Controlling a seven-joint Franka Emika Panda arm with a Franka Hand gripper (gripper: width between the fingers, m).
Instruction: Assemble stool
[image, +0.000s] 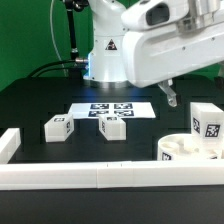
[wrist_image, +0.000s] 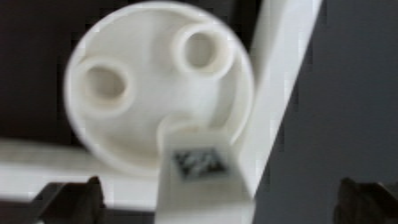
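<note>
The tabletop (image: 40, 100) is black. A long white rail (image: 80, 177) lies along its near edge. A short rail (image: 8, 146) lies at the near corner on the exterior view's left. The marker board (image: 110, 109) lies flat in the middle, closer to the far edge. Just in front of it lie the first leg (image: 57, 128) and the second leg (image: 112, 126), a little apart. The round seat (image: 185, 150) lies beside the long rail on the exterior view's right. The third leg (image: 207, 122) stands in it.
</note>
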